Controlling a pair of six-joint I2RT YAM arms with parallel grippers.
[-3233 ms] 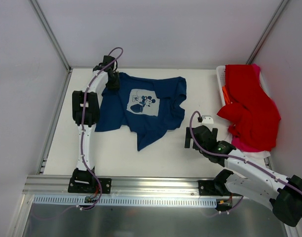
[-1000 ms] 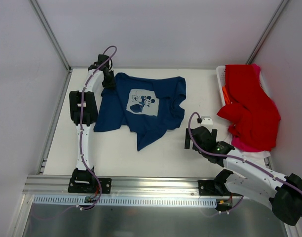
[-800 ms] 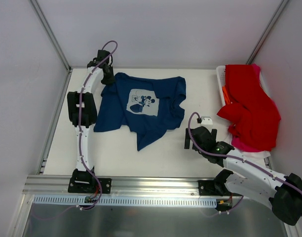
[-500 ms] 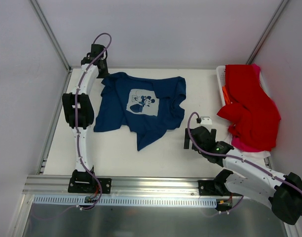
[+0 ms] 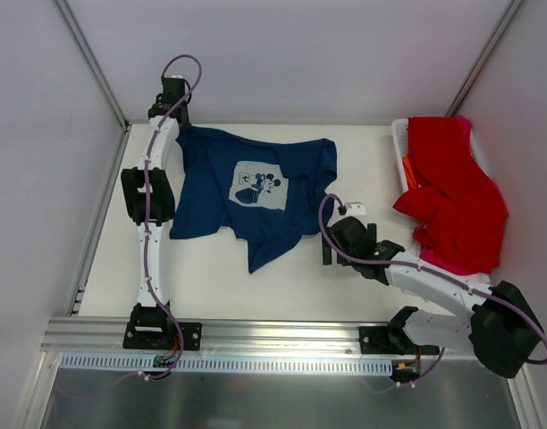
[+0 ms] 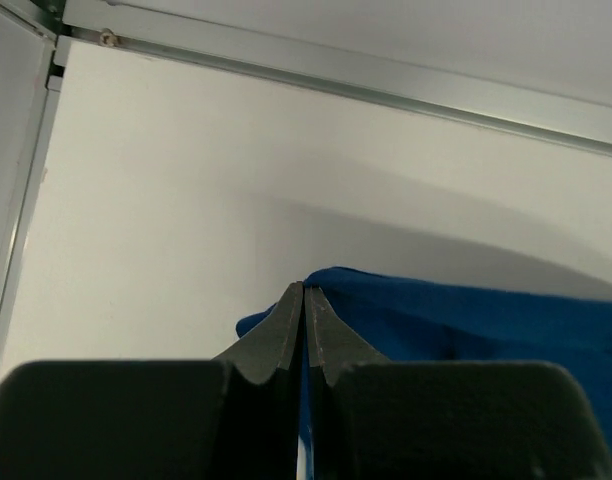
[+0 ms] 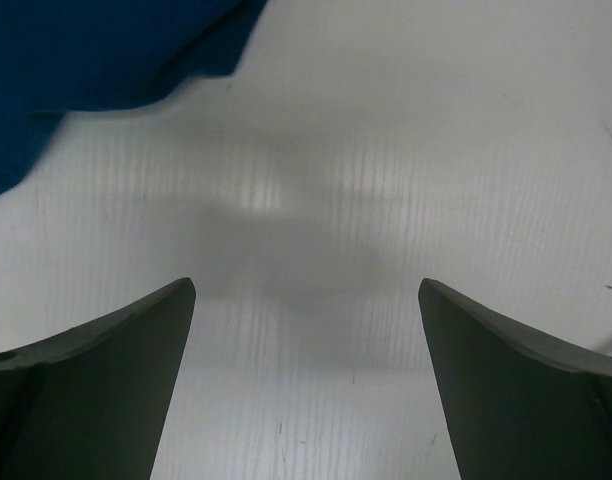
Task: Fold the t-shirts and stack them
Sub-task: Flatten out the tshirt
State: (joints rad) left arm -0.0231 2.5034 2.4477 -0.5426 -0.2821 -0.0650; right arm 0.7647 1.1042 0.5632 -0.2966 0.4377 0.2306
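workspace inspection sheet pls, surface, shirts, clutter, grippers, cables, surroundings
surface: white table, few small marks
job's things: navy t-shirt spread unfolded, print up; red t-shirt draped over white basket, pink cloth beneath
clutter: white basket only
grippers: left gripper shut on navy t-shirt's far-left corner; right gripper open over bare table near its hem
cables: purple cable along each arm, no snag seen
surroundings: white walls, aluminium frame
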